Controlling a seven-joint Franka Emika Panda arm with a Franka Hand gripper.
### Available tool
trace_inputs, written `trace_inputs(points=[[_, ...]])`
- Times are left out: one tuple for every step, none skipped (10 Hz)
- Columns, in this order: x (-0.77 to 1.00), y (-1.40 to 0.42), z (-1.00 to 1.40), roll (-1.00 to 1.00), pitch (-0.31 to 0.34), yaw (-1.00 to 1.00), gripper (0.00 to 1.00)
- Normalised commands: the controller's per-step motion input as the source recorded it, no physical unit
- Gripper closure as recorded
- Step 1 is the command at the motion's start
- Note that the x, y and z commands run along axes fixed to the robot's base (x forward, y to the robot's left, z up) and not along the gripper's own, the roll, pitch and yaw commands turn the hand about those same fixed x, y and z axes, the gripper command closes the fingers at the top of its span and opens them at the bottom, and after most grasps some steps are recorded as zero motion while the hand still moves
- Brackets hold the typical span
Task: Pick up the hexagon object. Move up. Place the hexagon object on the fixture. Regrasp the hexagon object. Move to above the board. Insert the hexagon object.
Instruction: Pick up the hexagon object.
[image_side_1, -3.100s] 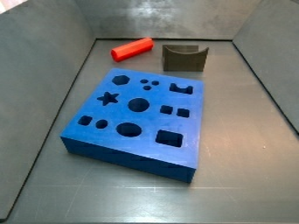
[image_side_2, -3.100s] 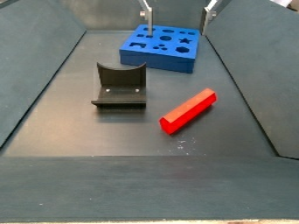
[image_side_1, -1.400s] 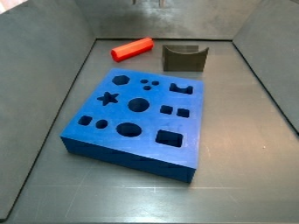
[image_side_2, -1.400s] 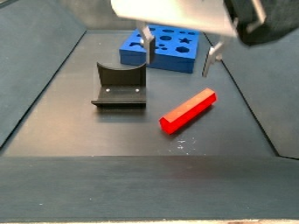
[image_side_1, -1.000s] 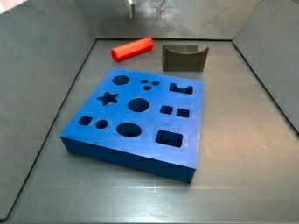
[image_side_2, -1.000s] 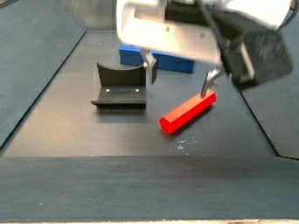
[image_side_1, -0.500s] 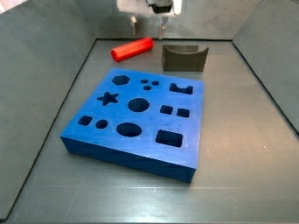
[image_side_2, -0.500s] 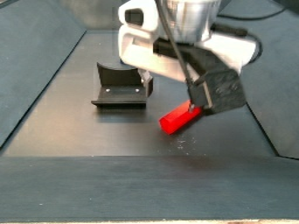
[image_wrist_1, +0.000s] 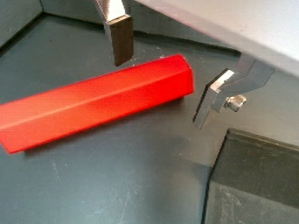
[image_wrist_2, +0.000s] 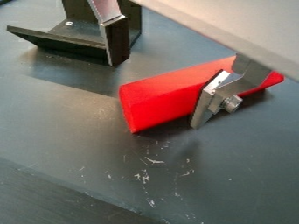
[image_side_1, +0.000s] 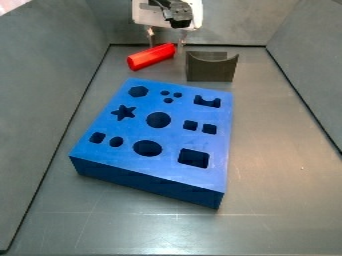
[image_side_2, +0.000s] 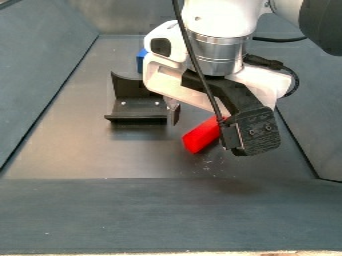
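Observation:
The hexagon object is a bright red bar lying flat on the dark floor, also seen in a wrist view and in both side views. My gripper is open and low over one end of the bar. One finger stands on each side of that end, apart from it; nothing is held. The dark notched fixture stands beside the bar. The blue board with its cut-out holes lies further off, mostly hidden behind the arm in a side view.
Grey sloping walls enclose the floor on all sides. The arm and wrist housing block much of a side view. Fine white scratches mark the floor by the bar's end.
The gripper has come down from high above the floor to the red bar, and its open fingers now straddle one end. The bar, fixture and board have not moved.

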Motion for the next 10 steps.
trace_inputs(points=[[-0.17, 0.19, -0.59, 0.00, -0.113, -0.01, 0.00], [-0.23, 0.21, -0.66, -0.01, -0.127, -0.01, 0.00], [0.00, 0.00, 0.00, -0.02, -0.011, 0.00, 0.00], [0.00, 0.00, 0.00, 0.00, 0.000, 0.00, 1.00], [0.00, 0.00, 0.00, 0.00, 0.000, 0.00, 1.00], [0.00, 0.00, 0.00, 0.00, 0.000, 0.00, 1.00], [0.00, 0.00, 0.00, 0.00, 0.000, 0.00, 1.00], [0.00, 0.00, 0.00, 0.00, 0.000, 0.00, 1.00], [0.00, 0.00, 0.00, 0.00, 0.000, 0.00, 1.00], [0.00, 0.00, 0.00, 0.00, 0.000, 0.00, 1.00]])
